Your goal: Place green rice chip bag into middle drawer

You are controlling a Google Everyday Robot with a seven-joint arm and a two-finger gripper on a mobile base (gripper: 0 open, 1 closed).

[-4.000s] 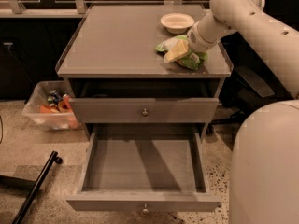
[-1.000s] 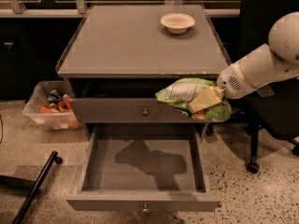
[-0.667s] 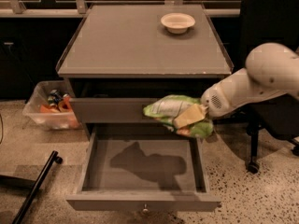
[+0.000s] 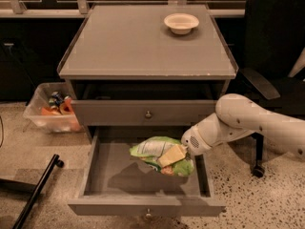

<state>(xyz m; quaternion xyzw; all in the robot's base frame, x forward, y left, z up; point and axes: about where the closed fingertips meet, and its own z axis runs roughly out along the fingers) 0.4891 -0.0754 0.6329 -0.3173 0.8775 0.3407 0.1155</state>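
The green rice chip bag [image 4: 155, 149] is lime green with white patches and hangs over the right half of the open middle drawer [image 4: 114, 178], low inside it, with its shadow on the grey floor. My gripper [image 4: 172, 155] comes in from the right on the white arm [image 4: 238, 123] and is shut on the bag's right part. One pale yellow patch [image 4: 170, 154] lies across the bag. The drawer's knob [image 4: 148, 213] shows on its front wall.
A closed grey drawer front [image 4: 148, 113] with a knob is just above the open drawer. A cream bowl [image 4: 181, 23] sits at the back right of the cabinet top. A clear bin [image 4: 52, 111] stands at the left, a black chair [image 4: 274, 56] at the right, a black bar [image 4: 38, 190] on the floor.
The arm has lowered the bag from in front of the closed drawer front, down and left, into the open drawer. The drawer and the bowl have not moved.
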